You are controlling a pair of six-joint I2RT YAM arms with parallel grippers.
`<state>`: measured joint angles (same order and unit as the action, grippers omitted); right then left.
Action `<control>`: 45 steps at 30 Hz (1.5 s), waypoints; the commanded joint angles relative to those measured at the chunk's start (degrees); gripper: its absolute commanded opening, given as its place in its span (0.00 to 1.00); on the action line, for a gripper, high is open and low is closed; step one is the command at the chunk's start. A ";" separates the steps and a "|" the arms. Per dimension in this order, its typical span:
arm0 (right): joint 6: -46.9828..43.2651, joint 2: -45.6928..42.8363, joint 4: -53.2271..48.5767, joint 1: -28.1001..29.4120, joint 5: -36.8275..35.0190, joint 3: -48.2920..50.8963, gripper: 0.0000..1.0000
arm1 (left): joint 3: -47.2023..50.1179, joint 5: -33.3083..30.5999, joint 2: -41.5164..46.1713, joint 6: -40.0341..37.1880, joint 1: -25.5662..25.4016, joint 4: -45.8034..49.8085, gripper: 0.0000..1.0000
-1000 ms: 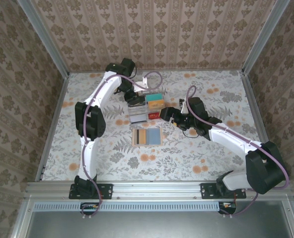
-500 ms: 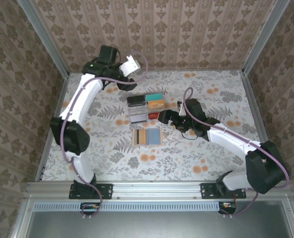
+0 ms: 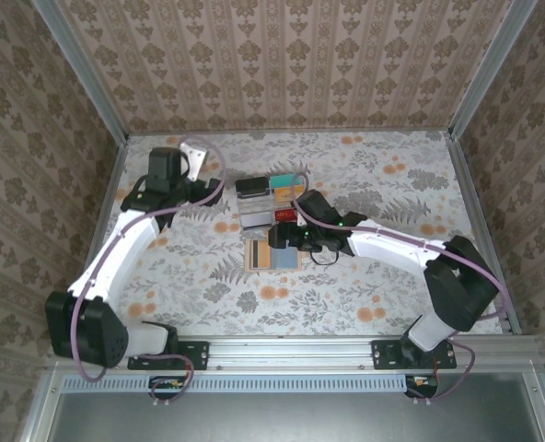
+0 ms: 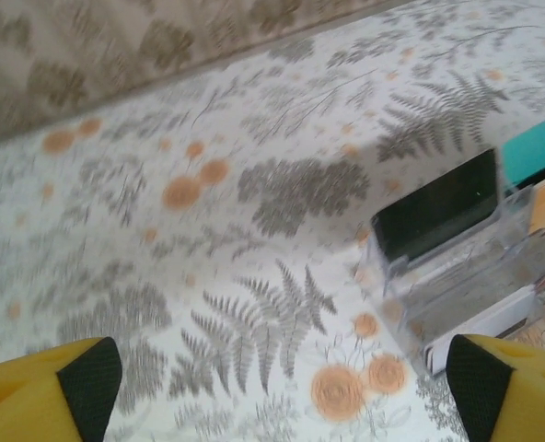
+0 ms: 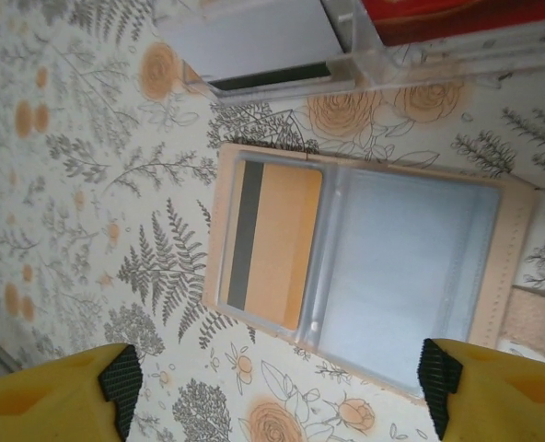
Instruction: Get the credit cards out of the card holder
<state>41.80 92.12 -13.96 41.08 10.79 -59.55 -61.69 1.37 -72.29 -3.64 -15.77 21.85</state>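
The card holder [image 5: 411, 267] lay spread open and flat on the table [image 3: 374, 285], just on the near side of the clear tray [image 4: 475, 267]. Only one orange card [image 5: 277, 244] with a dark stripe showed in its pockets, and the grey-blue pocket beside it looked empty. The right gripper [image 5: 272, 391] hovered over the holder with its jaws wide and nothing between them, probably lined up to reach for that card. The left gripper [image 4: 282, 387] hung well apart, over the far-left part of the table, its jaws also wide and empty — a spot that would keep it out of the other arm's way. A black card [image 4: 435, 215] and a teal card [image 4: 539, 147] stood in the tray's compartments, likely sorted there by colour. From above, the right gripper covered part of the holder. The right wrist camera cut off the red card [image 5: 457, 14] at its top edge, and whether another card hid under the grey-blue pocket could not be told. The left wrist picture was soft, so the tray's nearer compartments were hard to read.
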 commanded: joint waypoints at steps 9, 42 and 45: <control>-1.02 14.33 -9.73 5.42 -6.00 -13.53 0.63 | 14.89 -2.28 11.44 24.31 1.97 -0.18 1.00; 3.54 23.26 -4.08 2.87 1.88 -13.56 0.44 | 18.33 17.56 -4.18 38.93 -8.26 -3.80 0.64; 3.65 22.73 -2.78 2.73 2.46 -12.63 0.42 | 17.98 17.75 -6.74 40.58 -10.05 -5.17 0.55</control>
<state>44.34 114.39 -17.41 43.97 11.44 -74.08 -41.71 18.35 -77.49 34.06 -24.80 18.39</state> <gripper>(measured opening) 0.423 0.567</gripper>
